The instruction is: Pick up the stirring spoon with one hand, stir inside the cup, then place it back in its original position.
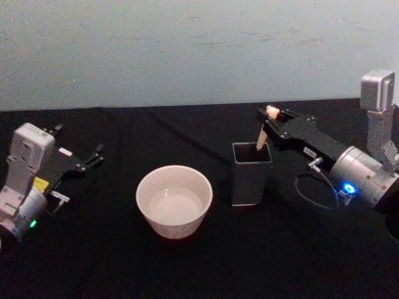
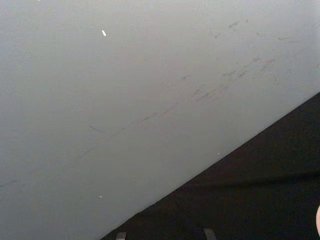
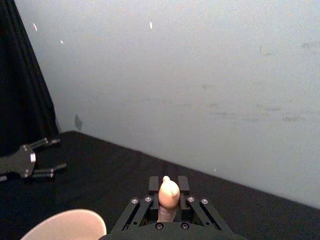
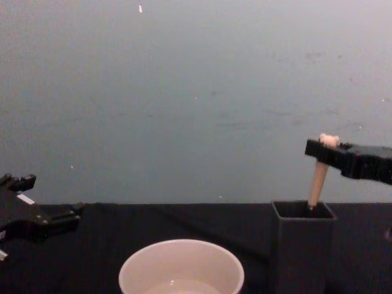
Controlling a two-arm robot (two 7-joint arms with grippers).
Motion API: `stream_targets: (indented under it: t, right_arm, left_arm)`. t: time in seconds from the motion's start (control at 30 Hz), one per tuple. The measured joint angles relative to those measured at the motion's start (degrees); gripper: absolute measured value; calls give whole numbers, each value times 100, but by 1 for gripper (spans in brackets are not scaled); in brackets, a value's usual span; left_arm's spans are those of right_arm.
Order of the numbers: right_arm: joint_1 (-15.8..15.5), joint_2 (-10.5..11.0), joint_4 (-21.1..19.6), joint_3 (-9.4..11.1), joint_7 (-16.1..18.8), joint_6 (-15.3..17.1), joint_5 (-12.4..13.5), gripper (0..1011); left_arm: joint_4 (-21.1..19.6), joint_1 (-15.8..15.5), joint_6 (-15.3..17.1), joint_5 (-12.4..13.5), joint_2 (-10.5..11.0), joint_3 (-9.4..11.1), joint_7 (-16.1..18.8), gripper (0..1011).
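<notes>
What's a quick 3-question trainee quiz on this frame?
1. True or false: the cup stands to the left of the holder.
2. The spoon has its lower end: A) in the cup, B) in the holder, C) flat on the table.
3. Which end effector grips the spoon's top?

Key:
1. True.
2. B.
3. The right end effector, shut on the spoon just under the bear head. The left end effector sits open at the table's left.
</notes>
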Motion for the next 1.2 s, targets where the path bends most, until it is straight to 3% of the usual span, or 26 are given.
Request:
stream_targets:
  t: [0.63,0.93,1.2]
  right_arm:
    - [206,-66,-437,148,-9,-302,330,212]
    - [446,-203,-416,-155,206,-356,403,212]
    - [540,-188,-302,-623,518,-396,281,212]
  left_arm:
    - [0,-1,0,0,0,0,0,1002]
    - [0,0,0,0,0,0,0,1001]
    - [0,-1,0,0,0,0,0,1001]
